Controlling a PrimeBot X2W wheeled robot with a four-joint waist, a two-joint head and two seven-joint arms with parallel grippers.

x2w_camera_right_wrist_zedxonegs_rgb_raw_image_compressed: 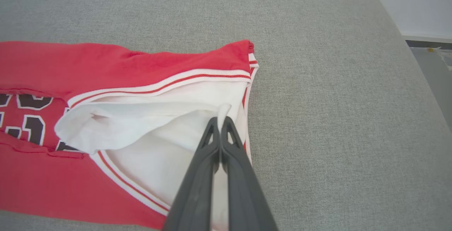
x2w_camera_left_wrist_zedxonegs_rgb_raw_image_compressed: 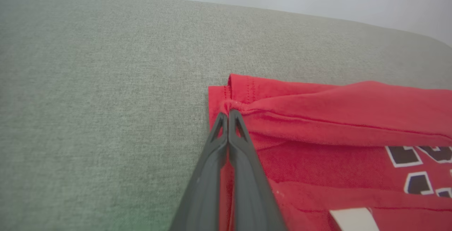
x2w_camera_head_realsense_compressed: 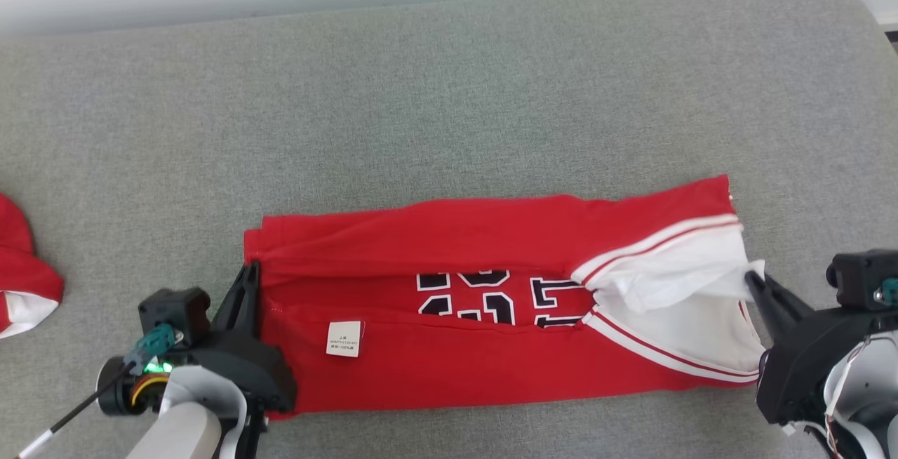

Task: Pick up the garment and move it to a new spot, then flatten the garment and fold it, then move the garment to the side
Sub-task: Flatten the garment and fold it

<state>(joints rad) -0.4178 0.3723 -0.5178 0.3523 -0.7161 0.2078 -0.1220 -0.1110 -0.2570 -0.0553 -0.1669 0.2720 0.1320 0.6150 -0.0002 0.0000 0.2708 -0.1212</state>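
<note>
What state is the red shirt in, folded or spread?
Partly folded: the red shirt lies as a long band, its top and bottom flaps turned in over the printed numbers, which show through the gap.

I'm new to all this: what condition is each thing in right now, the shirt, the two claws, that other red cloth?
red jersey: lying down, both long sides folded inward, number partly covered.
left gripper: shut, pinching the jersey's hem end.
right gripper: shut, pinching white fabric at the other end.
second red garment: bunched, lying apart at the left edge.
</note>
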